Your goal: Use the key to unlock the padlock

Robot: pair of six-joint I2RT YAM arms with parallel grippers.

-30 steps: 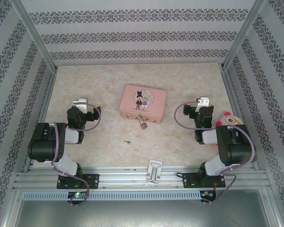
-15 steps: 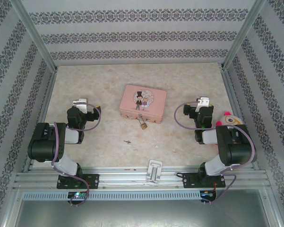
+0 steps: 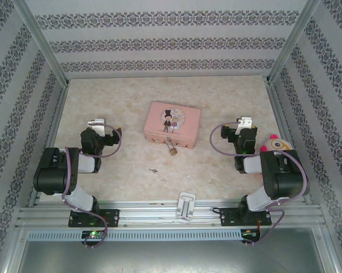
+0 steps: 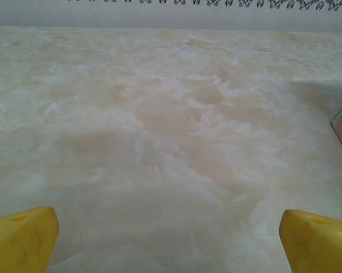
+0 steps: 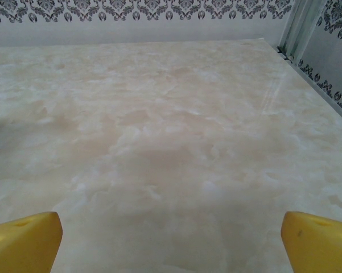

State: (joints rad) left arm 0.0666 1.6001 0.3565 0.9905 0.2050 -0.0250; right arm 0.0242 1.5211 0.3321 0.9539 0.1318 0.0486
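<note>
Near the left edge of the counter [image 3: 119, 102], the left fingers [image 3: 97, 122] hang spread and empty. Nearer the middle lies the key [image 3: 153, 170], apart from the padlock [image 3: 172, 150], which sits at the near side of the pink tin [image 3: 172, 122]. By the right edge, the right fingers [image 3: 244, 121] gape empty.

**Materials and finishes**

Table [image 3: 119, 102]: smooth, marble-patterned top with a faint sheen. Tin [image 3: 172, 125]: pink, printed, satin finish. Padlock [image 3: 173, 151]: brass-coloured metal. Key [image 3: 153, 170]: dark grey metal, too small to judge its finish. Fingertips [image 4: 20, 239]: yellow, matt plastic. Arms [image 3: 52, 173]: black plastic casings, slightly glossy. Bracket [image 3: 185, 205]: white, smooth, plastic-looking. Rails [image 3: 159, 215]: bare, brushed-looking metal. Walls [image 3: 159, 42]: matt, patterned covering.
</note>
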